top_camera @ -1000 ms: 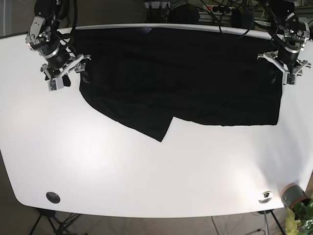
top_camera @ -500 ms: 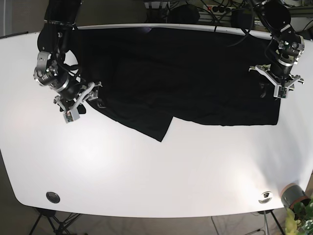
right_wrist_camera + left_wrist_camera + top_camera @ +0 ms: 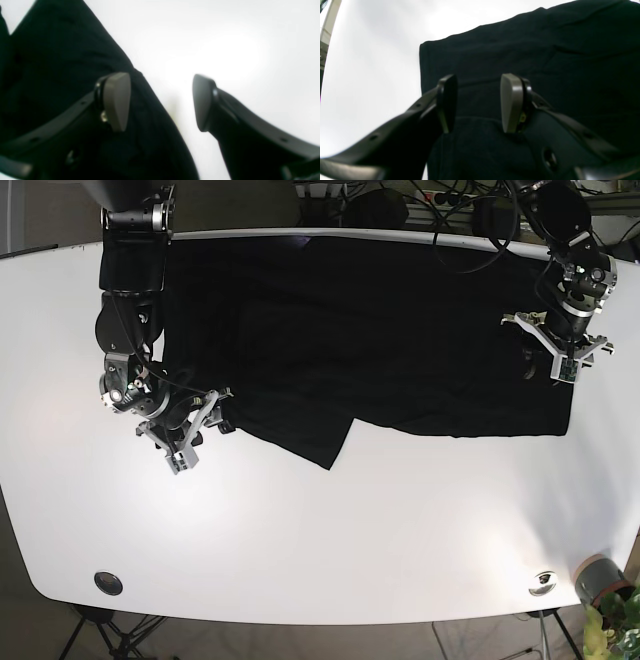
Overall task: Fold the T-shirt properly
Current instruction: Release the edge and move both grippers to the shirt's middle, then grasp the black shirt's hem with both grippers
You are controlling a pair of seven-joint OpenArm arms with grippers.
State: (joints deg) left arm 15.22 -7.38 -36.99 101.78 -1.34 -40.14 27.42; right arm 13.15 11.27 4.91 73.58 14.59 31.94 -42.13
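Observation:
A black T-shirt [image 3: 380, 340] lies spread flat across the far half of the white table [image 3: 320, 560], with a pointed flap [image 3: 325, 442] hanging toward the front. My right gripper [image 3: 203, 430] is open at the shirt's lower left edge. In the right wrist view, the right gripper [image 3: 160, 102] straddles that slanted edge: one finger [image 3: 117, 100] over the T-shirt [image 3: 62, 75], the other over bare table. My left gripper [image 3: 553, 360] is open over the shirt's right side. In the left wrist view, the left gripper [image 3: 478, 102] hovers over the T-shirt [image 3: 545, 55] near its corner, holding nothing.
A grey pot with a green plant [image 3: 600, 580] stands at the front right corner. Two round fittings [image 3: 108, 583] [image 3: 543, 582] sit near the table's front edge. Cables and equipment [image 3: 400, 205] crowd the space behind the back edge.
My right arm has swung down along the shirt's left edge toward the front and inward. The left arm has shifted slightly inward and forward over the shirt's right side. Both grippers stayed open.

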